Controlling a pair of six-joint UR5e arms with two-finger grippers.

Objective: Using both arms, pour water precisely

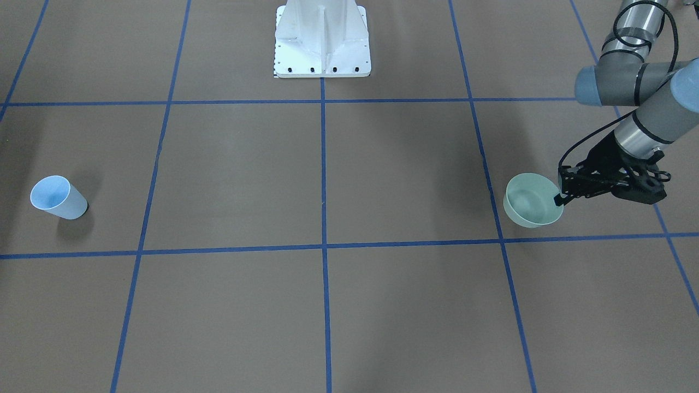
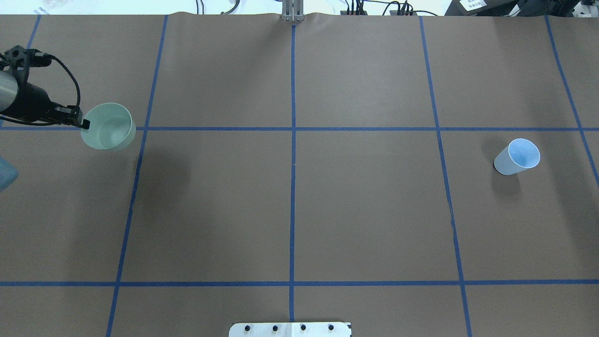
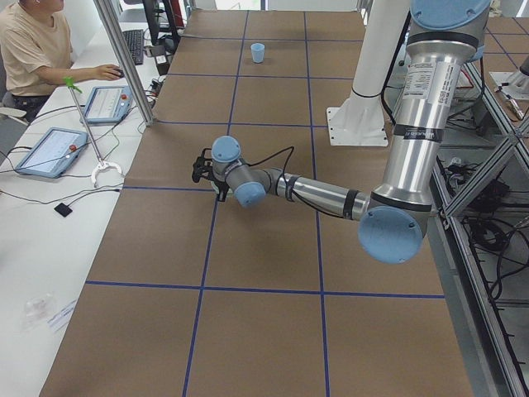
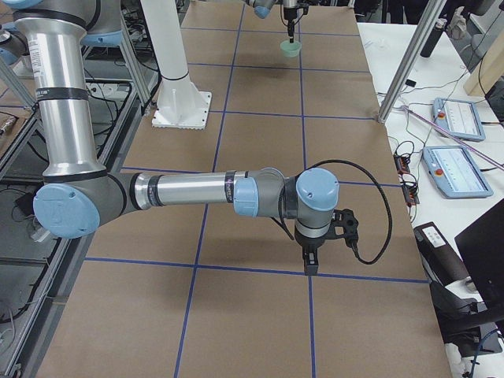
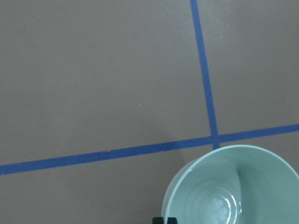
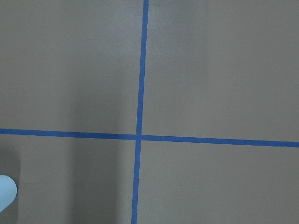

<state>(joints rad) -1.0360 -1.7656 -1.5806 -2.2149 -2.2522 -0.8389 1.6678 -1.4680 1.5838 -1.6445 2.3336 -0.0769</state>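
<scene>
Item 1, left arm (image 1: 650,123): grey tube with light blue joint caps, reaching low over the table (image 1: 382,180) from the robot's left side.

Item 2, left gripper (image 1: 559,198): black, 2 fingers, closed on the rim of the bowl (image 1: 528,203) at the side nearest the arm. 1 black fingertip shows at that rim in the left wrist view.

Item 3, bowl: pale green, round, mouth upward, just beside a blue tape line. It hangs clear of the table.

Item 4, water (image 5: 219,205): none to be seen in the bottom of the bowl, only faint rings and white glints.

Item 5, cup (image 1: 57,197): pale blue, upright on the table, well apart from the bowl at the table's opposite end, with no gripper near it in the front view.

Item 6, right arm (image 4: 189,190): stretched out over the near end of the table in the right side view.

Item 7, right gripper (image 4: 310,266): pointing straight down above a tape line; whether its fingers are apart or together cannot be told.

Item 8, pedestal base (image 1: 322,41): white, fixed at the table's robot side
</scene>
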